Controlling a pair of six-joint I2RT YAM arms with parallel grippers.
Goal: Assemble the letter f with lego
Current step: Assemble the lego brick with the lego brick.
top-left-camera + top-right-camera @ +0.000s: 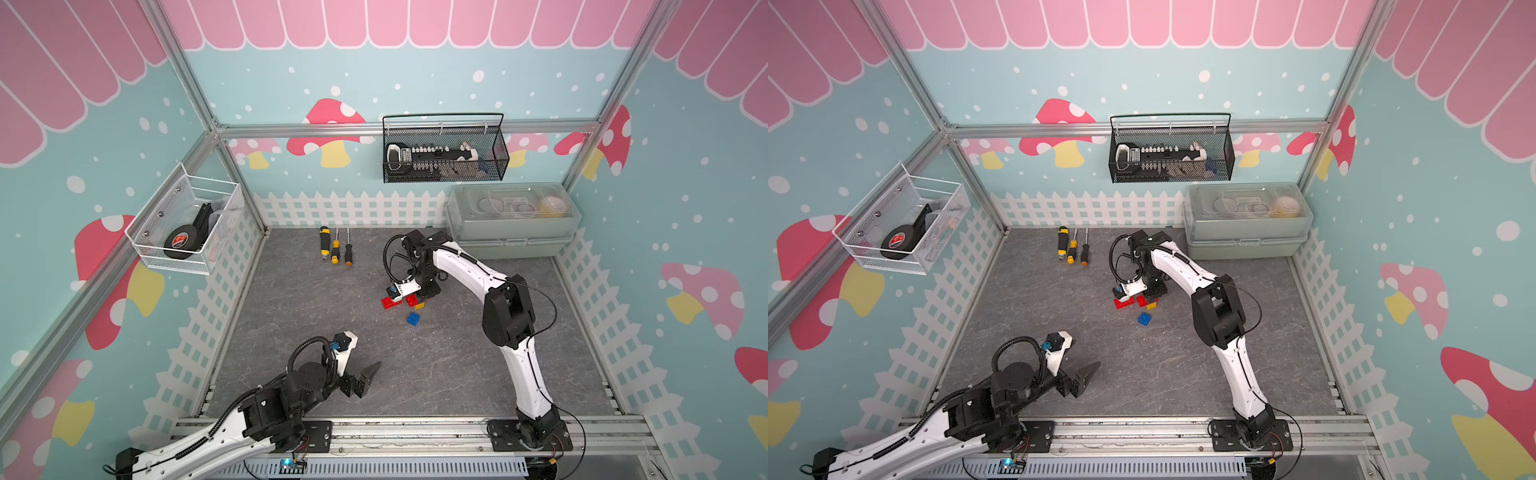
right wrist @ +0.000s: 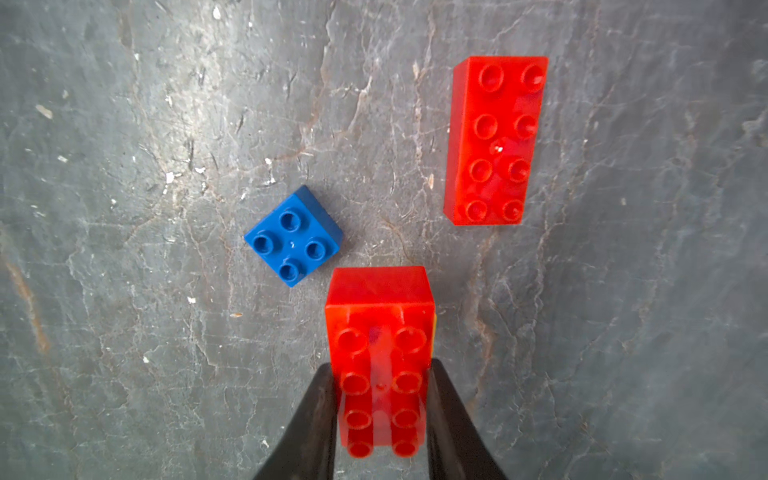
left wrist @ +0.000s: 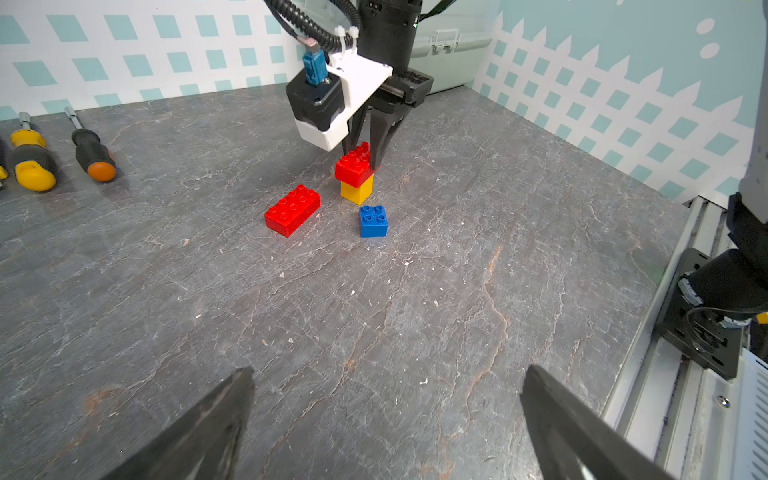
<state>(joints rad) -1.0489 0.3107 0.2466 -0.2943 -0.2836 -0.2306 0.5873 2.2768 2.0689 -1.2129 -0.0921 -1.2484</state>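
1. The left gripper [image 3: 388, 372] hangs over the front of the bench, its jaws spread wide and holding nothing.
2. The grey bench [image 3: 374, 332] carries all four bricks near its middle.
3. The right gripper [image 2: 382, 365] points down, its jaws pinched on one red brick [image 2: 380, 316].
4. That brick sits on the yellow brick [image 3: 356, 190] and overhangs it.
5. The second red brick [image 3: 292, 210] lies flat just beside them, apart.
6. The blue brick [image 3: 373, 220] lies studs up near the yellow one, not touching it.

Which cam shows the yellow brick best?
Left wrist: the yellow brick shows two full side faces, sitting under the held red brick in the right gripper. Both top views show only its corner; right wrist shows just a sliver.
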